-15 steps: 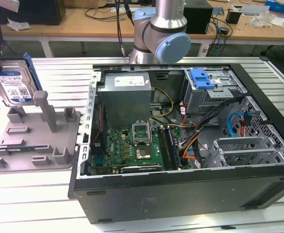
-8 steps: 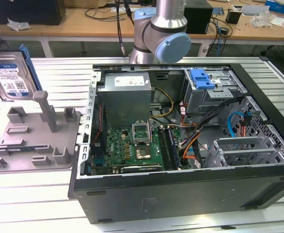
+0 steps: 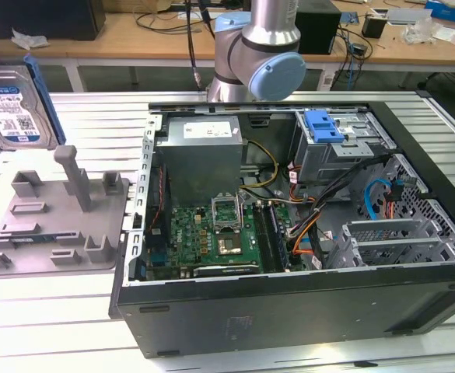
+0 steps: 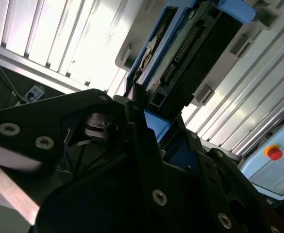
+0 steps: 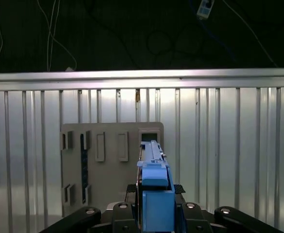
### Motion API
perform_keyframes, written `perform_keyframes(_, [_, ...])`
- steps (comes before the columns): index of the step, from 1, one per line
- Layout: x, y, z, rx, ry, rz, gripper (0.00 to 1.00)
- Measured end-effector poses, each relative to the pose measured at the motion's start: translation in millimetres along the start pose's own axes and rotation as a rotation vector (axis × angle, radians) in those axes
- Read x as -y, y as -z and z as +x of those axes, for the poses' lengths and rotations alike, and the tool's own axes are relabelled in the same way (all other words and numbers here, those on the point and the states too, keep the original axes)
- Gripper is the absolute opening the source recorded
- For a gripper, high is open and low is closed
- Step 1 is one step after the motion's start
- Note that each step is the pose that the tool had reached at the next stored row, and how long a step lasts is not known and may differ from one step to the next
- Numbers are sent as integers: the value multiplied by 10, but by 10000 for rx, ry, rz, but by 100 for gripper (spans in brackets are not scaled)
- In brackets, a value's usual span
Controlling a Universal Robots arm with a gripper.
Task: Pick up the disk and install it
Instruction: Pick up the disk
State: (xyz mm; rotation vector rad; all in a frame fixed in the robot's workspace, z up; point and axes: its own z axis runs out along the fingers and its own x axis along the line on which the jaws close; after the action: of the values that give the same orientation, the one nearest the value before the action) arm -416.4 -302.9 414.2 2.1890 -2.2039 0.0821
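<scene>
The disk (image 3: pixel 9 105), a silver hard drive with a white-and-blue label in a bright blue carrier, stands upright in the air at the exterior view's far left, above the grey holder plate (image 3: pixel 56 217). In the first wrist view the disk (image 5: pixel 154 170) is seen edge-on, and my gripper (image 5: pixel 154 209) is shut on its blue carrier, with the holder plate (image 5: pixel 108 160) beneath. The second wrist view shows the disk (image 4: pixel 180 53) from its connector end, clamped between the black fingers (image 4: pixel 138 109) of the gripper (image 4: pixel 163 131).
The open computer case (image 3: pixel 289 311) lies to the exterior view's right of the holder plate. It holds a grey power-supply box (image 3: pixel 204 155), a motherboard (image 3: pixel 211 233) and a drive cage with a blue latch (image 3: pixel 324 128). The arm's base stands behind the case's back edge.
</scene>
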Motion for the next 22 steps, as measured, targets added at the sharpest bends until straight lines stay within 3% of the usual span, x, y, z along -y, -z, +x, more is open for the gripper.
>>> perform_keyframes(3, [2,156,7,0,0,2,36])
perform_keyframes(16, [9,674,36,1,0,6,36])
perform_keyframes(22, [9,692,37,0,0,6,36])
